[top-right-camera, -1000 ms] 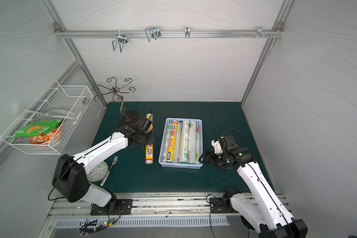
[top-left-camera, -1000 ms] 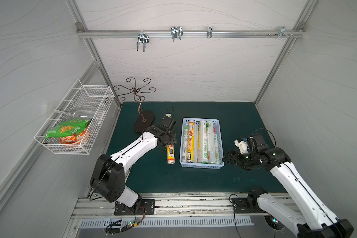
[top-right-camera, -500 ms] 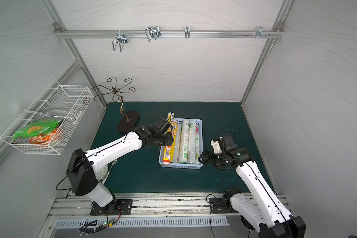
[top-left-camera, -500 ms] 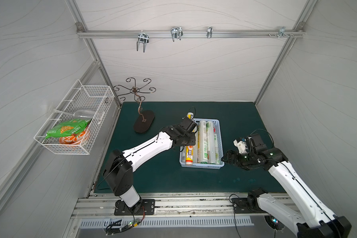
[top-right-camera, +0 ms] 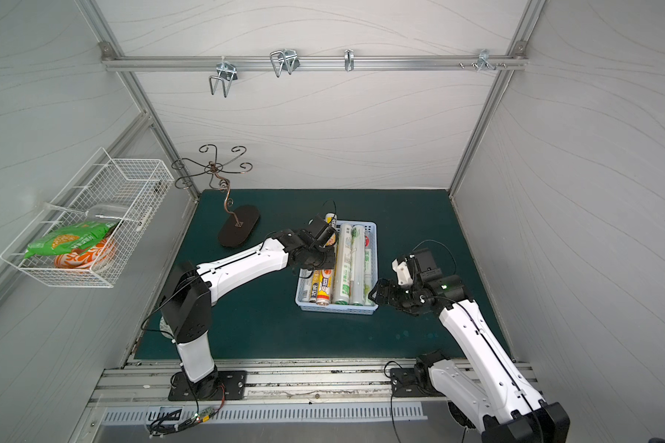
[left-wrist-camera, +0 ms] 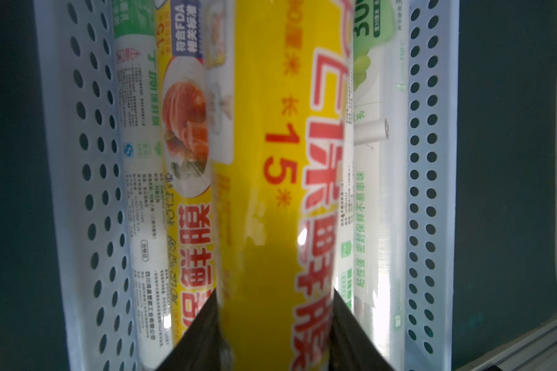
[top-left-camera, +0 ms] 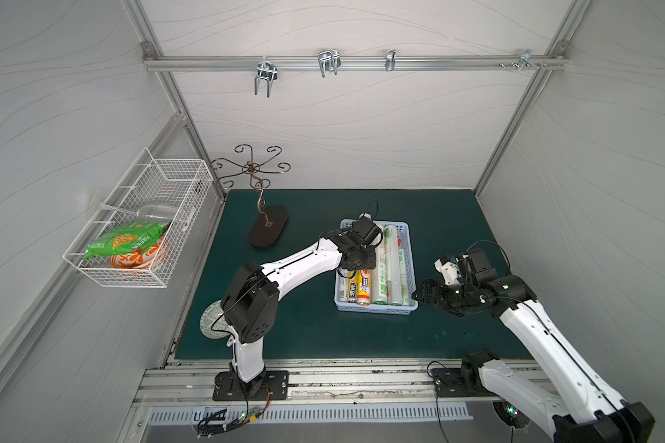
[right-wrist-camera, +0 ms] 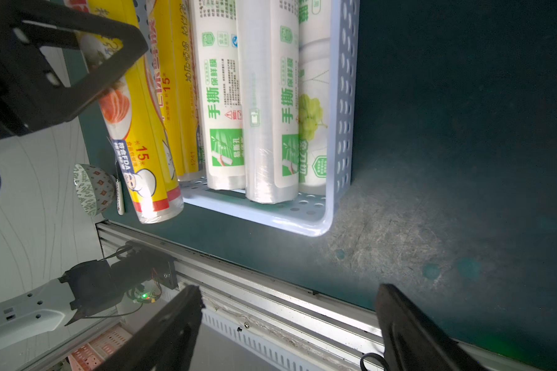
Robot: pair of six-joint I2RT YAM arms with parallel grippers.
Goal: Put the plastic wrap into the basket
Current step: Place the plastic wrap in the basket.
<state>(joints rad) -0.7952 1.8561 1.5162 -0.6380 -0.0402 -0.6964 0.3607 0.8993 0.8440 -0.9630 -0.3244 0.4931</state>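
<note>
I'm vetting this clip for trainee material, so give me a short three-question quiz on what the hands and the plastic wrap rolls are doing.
1. True or false: the right hand is closed on a roll.
2. What does the left hand grip? A) yellow roll B) white-green roll C) nothing
3. What lies under the gripped roll?
Key: 1 false, it is open and empty. 2 A. 3 the blue basket.

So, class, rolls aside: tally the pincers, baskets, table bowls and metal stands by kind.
Pincers: 2 (left pincer, right pincer)
Baskets: 2 (blue basket, white wire basket)
Bowls on the table: 1 (patterned bowl)
Metal stands: 1 (curly stand)
Total: 6
</note>
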